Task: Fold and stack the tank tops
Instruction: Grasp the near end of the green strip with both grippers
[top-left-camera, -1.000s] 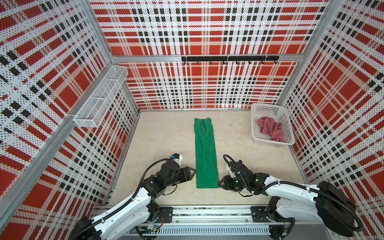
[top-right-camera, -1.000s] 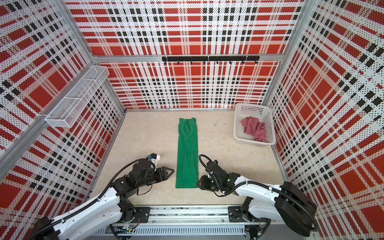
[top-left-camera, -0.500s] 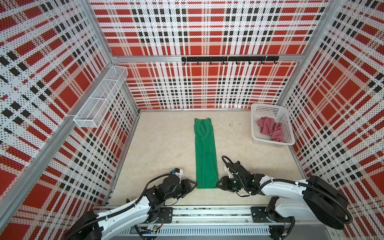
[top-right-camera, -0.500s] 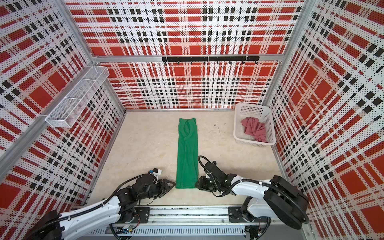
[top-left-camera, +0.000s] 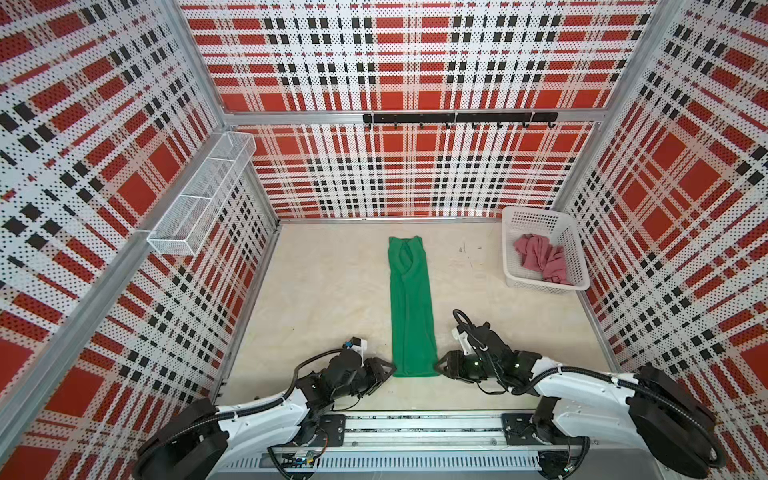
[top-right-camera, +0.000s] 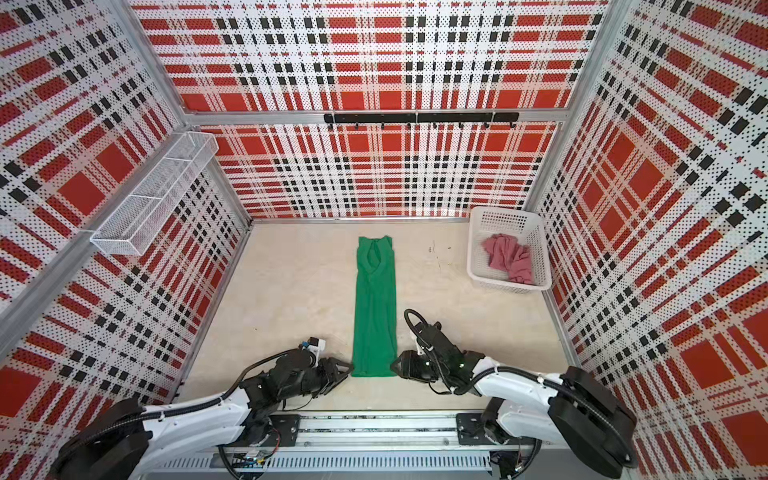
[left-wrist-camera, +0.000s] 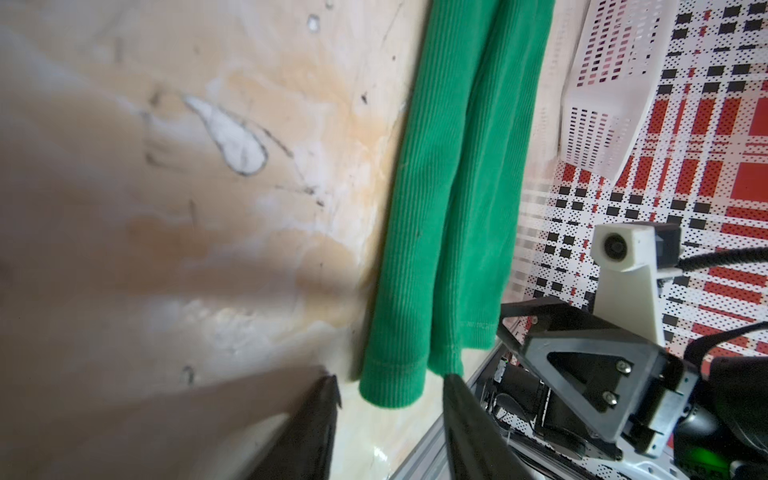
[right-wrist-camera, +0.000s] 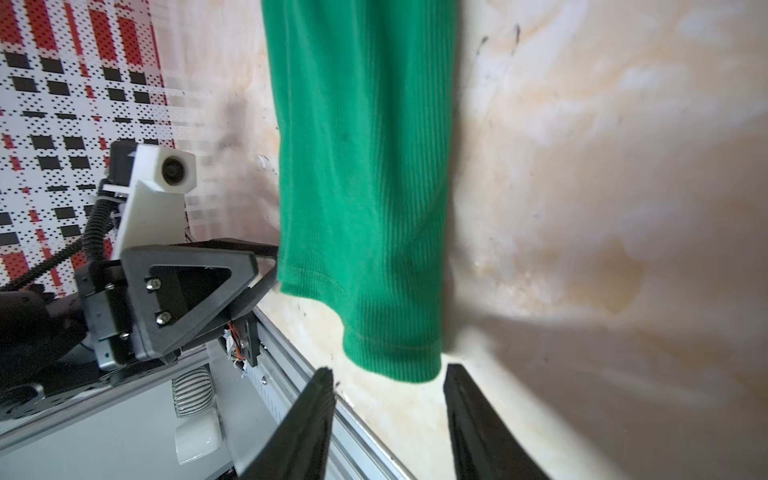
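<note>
The green tank top (top-left-camera: 411, 307) (top-right-camera: 374, 307) lies folded into a long narrow strip down the middle of the table, straps at the far end. My left gripper (top-left-camera: 390, 368) (top-right-camera: 349, 365) sits low at the hem's left corner and my right gripper (top-left-camera: 438, 365) (top-right-camera: 394, 365) at its right corner. Both are open. In the left wrist view the hem corner (left-wrist-camera: 390, 386) lies between the tips of the left gripper (left-wrist-camera: 390, 380). In the right wrist view the right gripper (right-wrist-camera: 388, 370) straddles the other corner (right-wrist-camera: 395, 361). The pink tank top (top-left-camera: 540, 257) (top-right-camera: 509, 257) lies crumpled in the basket.
The white perforated basket (top-left-camera: 540, 286) (top-right-camera: 507, 286) stands at the back right against the wall. A wire mesh shelf (top-left-camera: 199, 195) hangs on the left wall and a black hook rail (top-left-camera: 457, 118) on the back wall. The metal arm rail (top-left-camera: 415, 424) runs just in front of the hem.
My left gripper has moved toward the front edge and in to the hem's left corner, its jaws a little narrower. My right gripper stays at the right corner with jaws slightly wider.
</note>
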